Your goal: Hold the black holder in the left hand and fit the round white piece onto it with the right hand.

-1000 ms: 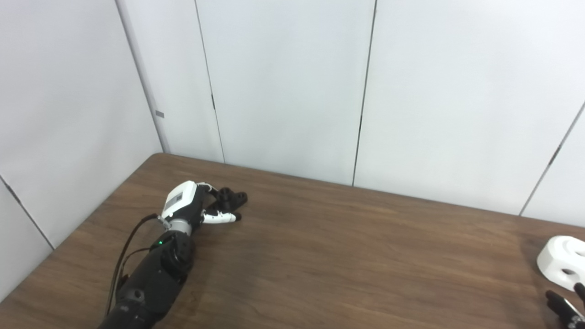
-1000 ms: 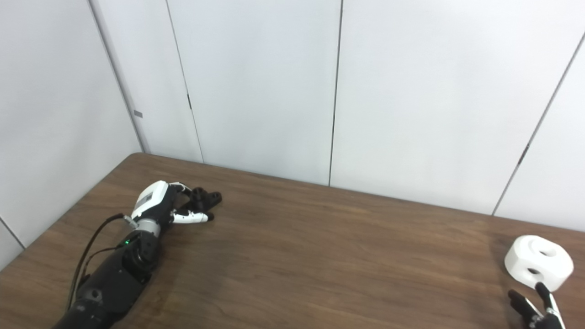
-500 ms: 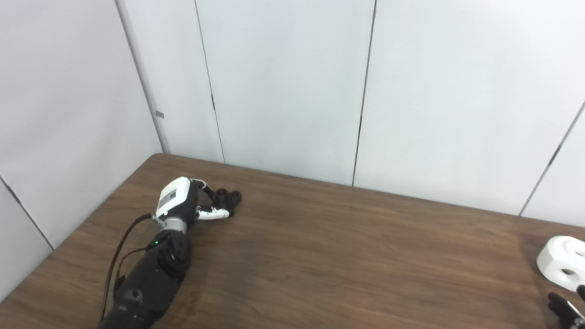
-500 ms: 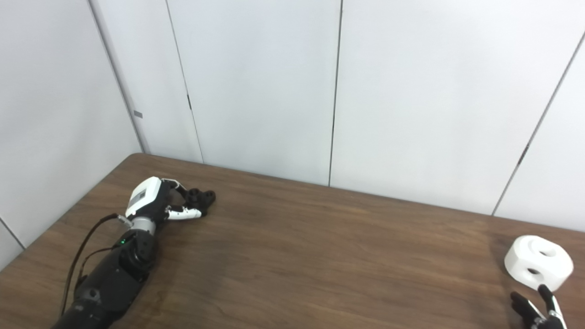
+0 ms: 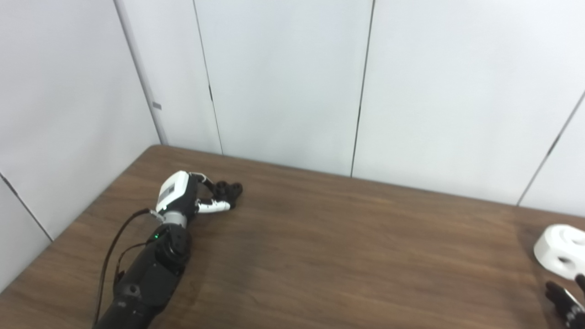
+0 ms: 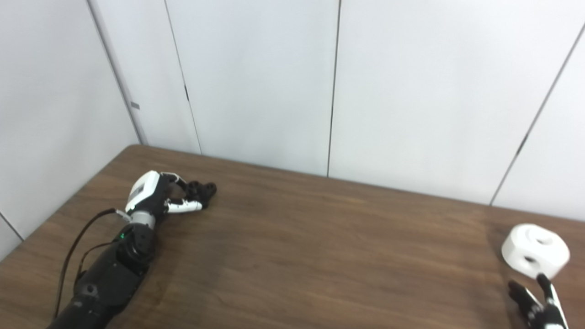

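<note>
The black holder (image 5: pixel 228 189) lies on the brown table (image 5: pixel 329 256) at the far left. My left hand (image 5: pixel 185 197) lies on the table with its fingers (image 5: pixel 206 181) and thumb curled around the holder's near side. The round white piece (image 6: pixel 535 250), with holes in its top and side, sits at the table's right edge. My right hand (image 6: pixel 538 305) shows only its fingertips at the bottom right corner. They are spread apart, empty, just in front of the white piece and not touching it.
White wall panels (image 5: pixel 283 82) stand close behind the table's far edge and along its left side. A black cable (image 5: pixel 114 242) runs along my left forearm.
The camera has tilted a little, shifting the whole picture up. My left hand drew back slightly to the left with the holder between its fingers. The right hand has barely moved.
</note>
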Robot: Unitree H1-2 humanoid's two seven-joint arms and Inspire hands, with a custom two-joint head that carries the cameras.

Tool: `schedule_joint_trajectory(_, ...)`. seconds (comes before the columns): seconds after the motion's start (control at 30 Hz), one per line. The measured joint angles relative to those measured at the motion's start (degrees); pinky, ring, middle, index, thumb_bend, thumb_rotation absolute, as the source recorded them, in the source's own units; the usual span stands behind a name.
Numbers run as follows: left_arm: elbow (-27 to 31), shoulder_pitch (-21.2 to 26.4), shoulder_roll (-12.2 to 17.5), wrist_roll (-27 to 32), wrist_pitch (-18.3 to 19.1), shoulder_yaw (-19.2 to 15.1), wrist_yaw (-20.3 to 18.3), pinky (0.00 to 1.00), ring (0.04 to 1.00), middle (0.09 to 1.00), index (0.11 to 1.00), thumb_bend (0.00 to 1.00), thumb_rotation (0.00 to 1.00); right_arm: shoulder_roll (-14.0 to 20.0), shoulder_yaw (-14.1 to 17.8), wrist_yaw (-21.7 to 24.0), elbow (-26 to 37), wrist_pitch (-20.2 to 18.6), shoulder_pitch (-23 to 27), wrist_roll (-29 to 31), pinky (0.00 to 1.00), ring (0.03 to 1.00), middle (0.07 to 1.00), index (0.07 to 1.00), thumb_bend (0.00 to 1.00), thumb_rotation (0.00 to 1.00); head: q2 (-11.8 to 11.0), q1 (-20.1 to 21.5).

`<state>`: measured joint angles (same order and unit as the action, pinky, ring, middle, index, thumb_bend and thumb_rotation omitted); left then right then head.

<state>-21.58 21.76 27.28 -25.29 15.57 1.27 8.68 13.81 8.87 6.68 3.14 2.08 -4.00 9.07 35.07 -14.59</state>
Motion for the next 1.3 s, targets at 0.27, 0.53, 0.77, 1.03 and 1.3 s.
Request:
schedule_joint_trajectory(0.27, 13.2, -5.1, -0.4, 0.4, 0.8, 3.8, -8.2, 0.85, 0.909, 0.809, 0.487, 0.52, 0.05, -0.6, -0.7, -0.9, 0.6, -0.1, -0.1, -1.6, 0.97, 0.898, 0.870, 0.984, 0.59, 1.00, 0.8, 2.3)
schedule_joint_trajectory(0.53, 27.3, -9.6, -2.2, -0.5, 4.4, 8.5, -16.9, 0.88, 0.912, 0.818, 0.487, 0.51, 0.05, -1.4, -1.7, -2.7, 2.4, -1.6, -0.4, -3.3, 0.95, 0.900, 0.877, 0.991, 0.61, 0.99, 2.3, 6.5)
schedule_joint_trajectory(0.77, 35.3, -12.6, -2.3, -3.1, 4.3, 13.2, -22.3, 0.92, 0.922, 0.816, 0.487, 0.51, 0.05, -3.2, -2.9, -4.5, 4.7, -4.1, -0.7, -4.3, 0.96, 0.903, 0.883, 0.995, 0.57, 0.99, 4.0, 9.8)
schedule_joint_trajectory(1.03, 40.0, -14.9, -2.1, -7.3, 1.0, 19.0, -27.3, 0.95, 0.904, 0.803, 0.486, 0.52, 0.05, -4.9, -4.1, -6.1, 7.0, -6.7, -0.8, -5.8, 0.93, 0.881, 0.871, 0.996, 0.51, 1.00, 6.3, 13.4)
schedule_joint_trajectory(1.3, 40.0, -15.2, -3.0, -13.0, -4.3, 23.5, -27.4, 0.96, 0.906, 0.809, 0.486, 0.52, 0.05, -6.3, -5.2, -7.3, 9.1, -8.9, -0.8, -7.3, 0.90, 0.869, 0.868, 0.988, 0.52, 1.00, 7.6, 16.0)
